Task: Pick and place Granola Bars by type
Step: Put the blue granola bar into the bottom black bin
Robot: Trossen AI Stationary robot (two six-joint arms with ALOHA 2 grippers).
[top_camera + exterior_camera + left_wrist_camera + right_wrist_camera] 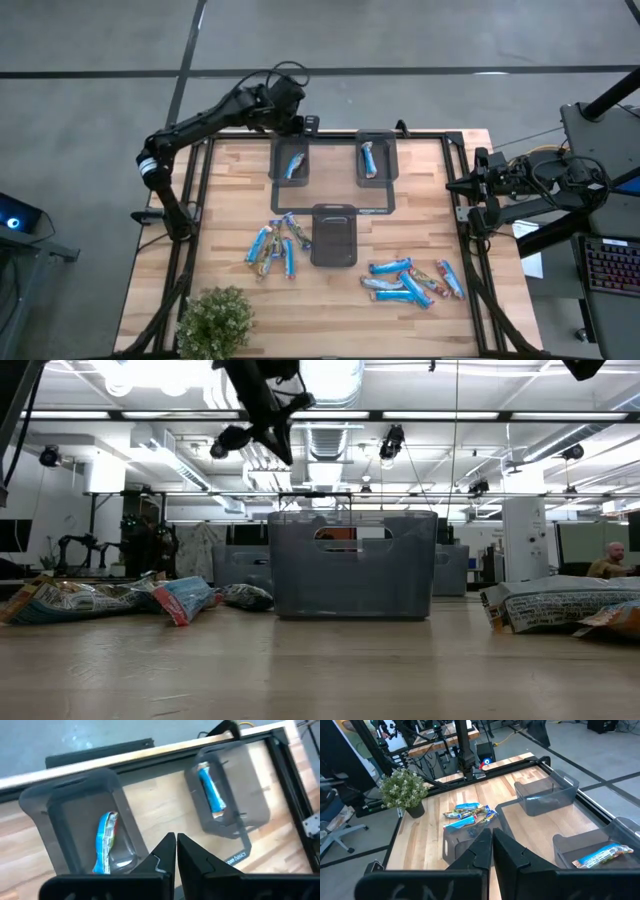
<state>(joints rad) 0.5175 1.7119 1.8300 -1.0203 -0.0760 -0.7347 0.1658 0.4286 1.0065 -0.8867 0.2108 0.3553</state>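
On the wooden table (340, 290) the Granola Bars lie in two loose heaps — one cluster (273, 246) left of the front tray (334, 237), another (415, 280) to its right — with one bar already in each back tray (294, 164) (369, 159). Above the back-left tray hangs the left gripper (176, 851), fingers together and empty; the right gripper (492, 845), parked over the table's right edge, is likewise closed on nothing. Each bar looks light and slim, its foil wrapper probably slippery (and crinkly), so pinching across the narrow middle seems safest — overlapping ones may drag neighbours.
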